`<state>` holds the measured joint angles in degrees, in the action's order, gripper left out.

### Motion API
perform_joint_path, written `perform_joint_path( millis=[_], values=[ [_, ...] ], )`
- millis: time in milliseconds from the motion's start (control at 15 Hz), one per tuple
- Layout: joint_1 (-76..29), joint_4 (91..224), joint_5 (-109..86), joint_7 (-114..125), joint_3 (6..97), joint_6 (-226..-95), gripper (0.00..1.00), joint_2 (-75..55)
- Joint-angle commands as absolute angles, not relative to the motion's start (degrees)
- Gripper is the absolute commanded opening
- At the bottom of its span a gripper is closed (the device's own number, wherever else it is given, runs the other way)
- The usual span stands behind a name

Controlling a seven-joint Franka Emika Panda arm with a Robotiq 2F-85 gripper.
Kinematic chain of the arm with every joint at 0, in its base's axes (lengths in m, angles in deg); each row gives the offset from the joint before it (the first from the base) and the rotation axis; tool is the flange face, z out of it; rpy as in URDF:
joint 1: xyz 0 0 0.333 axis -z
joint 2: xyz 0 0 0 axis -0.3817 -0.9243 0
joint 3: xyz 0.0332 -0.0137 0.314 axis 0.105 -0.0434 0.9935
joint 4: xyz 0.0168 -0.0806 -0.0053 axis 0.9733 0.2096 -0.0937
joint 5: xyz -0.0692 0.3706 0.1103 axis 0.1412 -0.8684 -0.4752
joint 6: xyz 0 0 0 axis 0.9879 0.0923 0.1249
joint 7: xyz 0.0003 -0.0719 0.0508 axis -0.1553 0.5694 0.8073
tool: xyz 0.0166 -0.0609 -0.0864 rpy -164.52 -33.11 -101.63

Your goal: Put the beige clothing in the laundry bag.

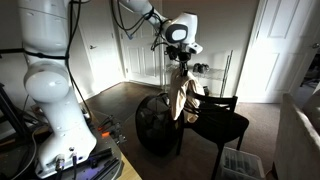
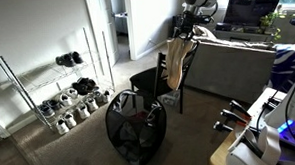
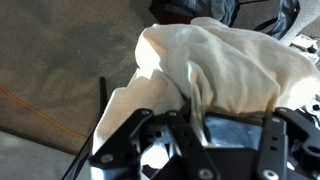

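Pincer (image 1: 181,64) clamped on a bunch of the beige cloth (image 1: 183,95). The cloth is still draped off to one side, over the chair (image 1: 222,120) next to the bag. It still has to be lifted so the hem clears the bag's rim.

We have an exterior view right beside the arm's base (image 1: 55,110), facing across the room toward the doors (image 1: 105,55); chair (image 1: 218,122) and laundry bag (image 1: 155,125) sit mid-distance. We have an exterior view set higher and further off, looking down past the laundry bag (image 2: 136,128) to the chair (image 2: 148,82), shoe rack (image 2: 58,96) at its left. Both share chair, bag and the hanging beige clothing (image 1: 182,95). Wrist view looks along the gripper (image 3: 195,118), very close, clothing filling most of it.
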<state>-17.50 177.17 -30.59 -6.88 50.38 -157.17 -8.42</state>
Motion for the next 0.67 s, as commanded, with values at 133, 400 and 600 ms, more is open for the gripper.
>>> perform_joint_path(
  millis=[133,400,600],
  values=[
    [-16.98,186.20,-34.30,-1.63,51.21,-160.33,0.00,0.04],
    [-16.93,190.15,-35.87,4.60,51.31,-160.65,0.00,5.30],
    [-17.17,194.49,-37.14,11.20,51.02,-160.77,0.00,10.85]
  ],
)
